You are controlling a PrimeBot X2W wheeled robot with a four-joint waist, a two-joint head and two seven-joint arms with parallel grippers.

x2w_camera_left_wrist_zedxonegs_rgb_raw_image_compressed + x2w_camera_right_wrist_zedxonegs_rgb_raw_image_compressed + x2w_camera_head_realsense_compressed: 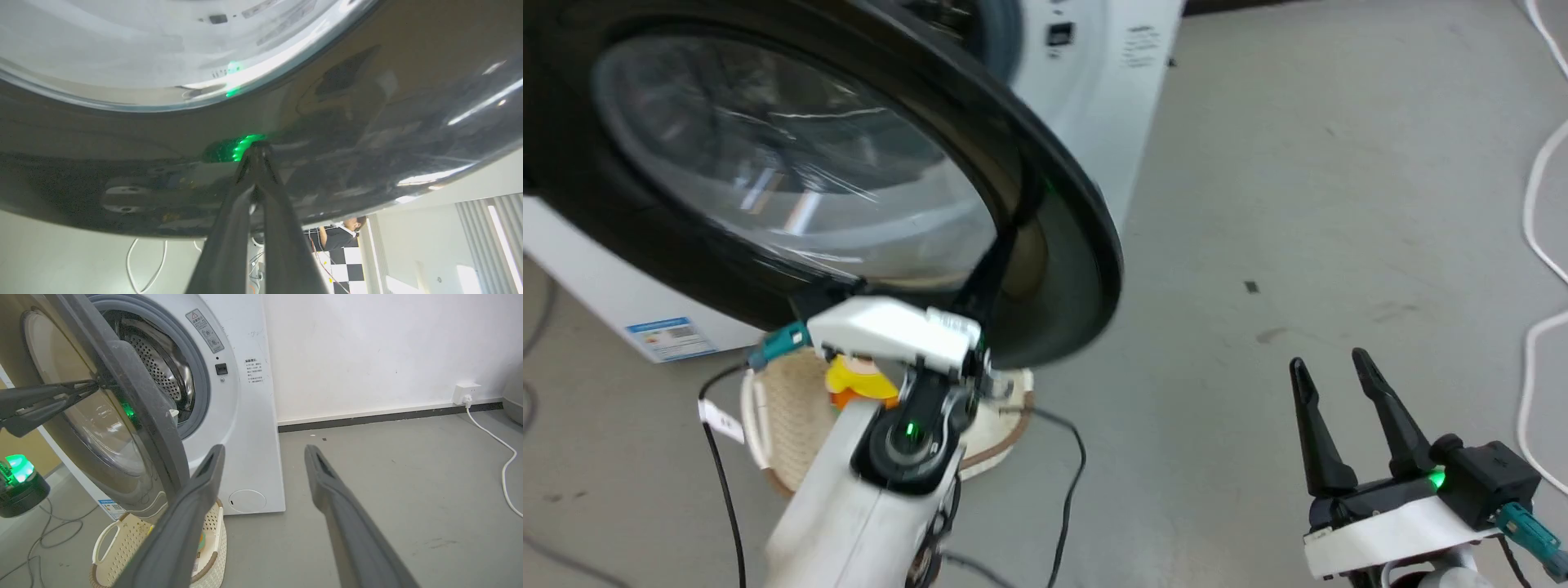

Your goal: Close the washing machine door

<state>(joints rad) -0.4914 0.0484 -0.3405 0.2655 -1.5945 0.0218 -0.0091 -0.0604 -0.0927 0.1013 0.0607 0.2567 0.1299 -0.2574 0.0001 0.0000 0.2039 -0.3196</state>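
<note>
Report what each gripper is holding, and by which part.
Nothing is gripped. The left gripper is shut, its tips set against the glossy black rim of the washing machine door, touching rather than clasping it. The right gripper is open and empty.

The room is bright. The door (792, 163) looks blurry and has white glare streaks. A green light (241, 147) shines on its dark rim.

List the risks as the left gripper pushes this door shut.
The left gripper, shut, meets the washing machine door with its tips alone on the glossy curved rim, so it may slide off. The left forearm hangs over the basket and could knock it.
</note>
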